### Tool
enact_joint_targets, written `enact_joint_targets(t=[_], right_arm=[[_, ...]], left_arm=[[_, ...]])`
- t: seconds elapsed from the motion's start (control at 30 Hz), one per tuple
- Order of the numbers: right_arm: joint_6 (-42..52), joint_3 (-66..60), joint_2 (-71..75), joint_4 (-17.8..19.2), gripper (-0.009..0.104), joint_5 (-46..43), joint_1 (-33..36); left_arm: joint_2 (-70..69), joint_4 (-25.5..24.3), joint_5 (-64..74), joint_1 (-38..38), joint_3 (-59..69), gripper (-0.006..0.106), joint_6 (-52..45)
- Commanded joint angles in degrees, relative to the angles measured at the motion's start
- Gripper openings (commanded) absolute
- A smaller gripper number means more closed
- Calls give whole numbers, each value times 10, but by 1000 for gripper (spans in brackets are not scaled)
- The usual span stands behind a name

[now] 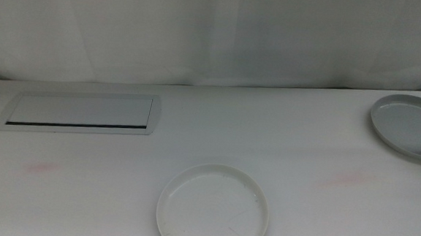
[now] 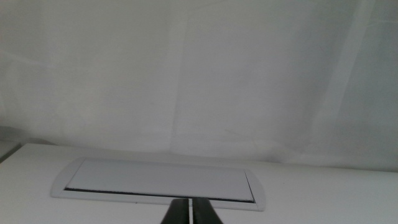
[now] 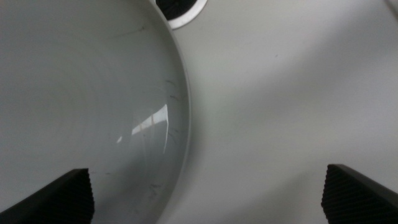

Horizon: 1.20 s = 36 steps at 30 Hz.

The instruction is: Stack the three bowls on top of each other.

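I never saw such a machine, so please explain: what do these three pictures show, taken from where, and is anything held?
Two robot arms work at a table. The middle picture looks down on it: a cream white shallow round plastic dish, a light grey dish and a flat white rectangular panel with a dark slot. The other pictures come from wrist cameras. The left end effector, shut, faces the panel. The right end effector, open, hangs over a pale dish. Nothing is held.

A cream white bowl (image 1: 213,207) at lower centre, a light grey bowl (image 1: 409,126) at the right edge, and a white panel (image 1: 80,113) with a dark slot at left lie on the white table (image 1: 296,149).
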<state>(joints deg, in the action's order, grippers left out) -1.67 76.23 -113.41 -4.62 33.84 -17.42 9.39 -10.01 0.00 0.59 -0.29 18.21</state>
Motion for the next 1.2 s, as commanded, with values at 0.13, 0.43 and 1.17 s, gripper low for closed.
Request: enact_joint_targets(t=[0.13, 0.43, 1.17], right_arm=[[4, 9, -29, -5, 100, 2, -3], [6, 12, -50, -5, 62, -4, -3], [82, 13, 90, -27, -3, 81, -3]], left_arm=[[-2, 0, -9, 1, 21, -3, 5], [-2, 0, -9, 1, 21, -3, 5], [-2, 0, -9, 1, 21, -3, 5]])
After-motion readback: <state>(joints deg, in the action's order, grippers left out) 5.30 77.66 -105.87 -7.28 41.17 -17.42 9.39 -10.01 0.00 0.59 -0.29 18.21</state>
